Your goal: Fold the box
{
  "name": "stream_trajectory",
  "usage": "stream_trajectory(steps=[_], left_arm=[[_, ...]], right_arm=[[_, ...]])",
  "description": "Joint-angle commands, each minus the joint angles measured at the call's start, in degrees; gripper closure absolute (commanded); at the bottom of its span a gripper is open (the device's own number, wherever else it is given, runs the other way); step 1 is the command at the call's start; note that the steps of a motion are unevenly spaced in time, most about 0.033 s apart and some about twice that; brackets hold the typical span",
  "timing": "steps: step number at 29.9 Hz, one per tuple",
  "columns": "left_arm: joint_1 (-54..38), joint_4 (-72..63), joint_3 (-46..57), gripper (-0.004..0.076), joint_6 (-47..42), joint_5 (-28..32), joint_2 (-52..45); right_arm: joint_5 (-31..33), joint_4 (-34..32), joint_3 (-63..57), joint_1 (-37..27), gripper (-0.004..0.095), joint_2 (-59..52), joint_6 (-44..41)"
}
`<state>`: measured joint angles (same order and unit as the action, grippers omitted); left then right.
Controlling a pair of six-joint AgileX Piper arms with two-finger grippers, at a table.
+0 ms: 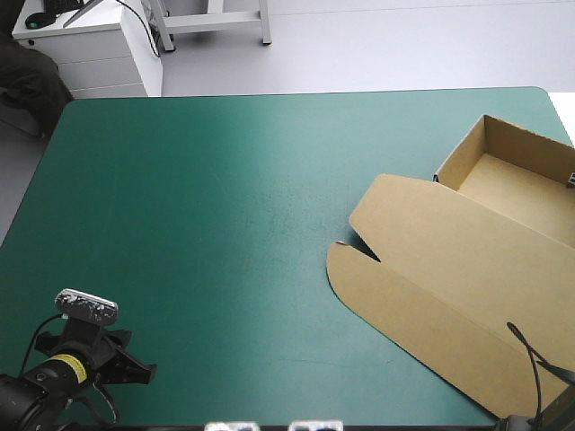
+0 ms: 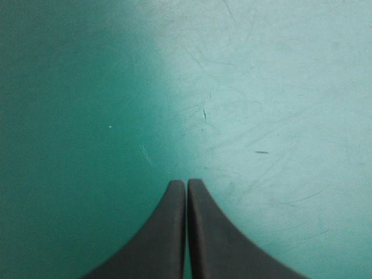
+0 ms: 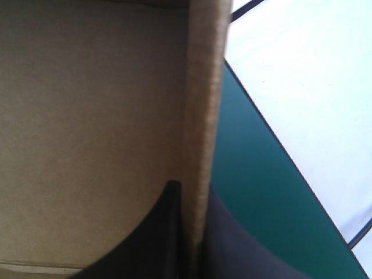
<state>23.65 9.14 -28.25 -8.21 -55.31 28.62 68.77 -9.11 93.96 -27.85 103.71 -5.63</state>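
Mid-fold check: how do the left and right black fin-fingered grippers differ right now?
The left gripper is shut on nothing, its black fin-shaped fingers meeting. The right gripper is shut on an edge of the brown board box, one finger on each side of the sheet. The left gripper hangs over the bare teal-green table cover, while the right gripper is at the box, close to the table's edge. Both have their fingers all but together.

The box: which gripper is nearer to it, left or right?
Right. The right gripper is shut on an edge of the box; the left gripper is shut over teal-green cover, far from it.
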Motion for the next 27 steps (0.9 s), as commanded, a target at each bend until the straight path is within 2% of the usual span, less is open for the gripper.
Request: stream_trajectory(steps=[1, 6, 9, 14, 19, 22, 25, 27], left_arm=[[0.15, 0.19, -1.44, 0.0731, -0.49, 2.82, 0.22], [0.15, 0.19, -1.44, 0.0731, -0.49, 2.82, 0.22], [0.15, 0.19, -1.44, 0.0731, -0.49, 2.93, 0.22], [0.15, 0.19, -1.44, 0.0731, 0.18, 2.93, 0.22], [0.15, 0.19, -1.44, 0.0731, 0.18, 2.93, 0.22], [0.15, 0.19, -1.44, 0.0731, 0.18, 2.93, 0.22], [0.15, 0.19, -1.44, 0.0731, 0.18, 2.93, 0.22], [0.15, 0.19, -1.44, 0.0731, 0.18, 2.93, 0.22]], right_arm=[[0.06, 0.95, 1.36, -0.34, 0.0809, -1.12, 1.73], [0.7, 0.57, 1.36, -0.34, 0.0556, -0.36, 1.73], [1.12, 0.57, 1.75, -0.34, 0.0473, -0.46, 1.73], [2.75, 1.11, 2.94, -0.34, 0.0471, -1.41, 2.83], [2.75, 2.91, 2.94, -0.34, 0.0509, -5.82, 11.42], [2.75, 3.57, 2.94, -0.34, 0.0531, -9.3, 11.11], [2.75, 7.37, 2.94, -0.34, 0.0537, -12.79, 10.19], [2.75, 12.93, 2.94, -0.34, 0.0541, -15.43, 9.41]])
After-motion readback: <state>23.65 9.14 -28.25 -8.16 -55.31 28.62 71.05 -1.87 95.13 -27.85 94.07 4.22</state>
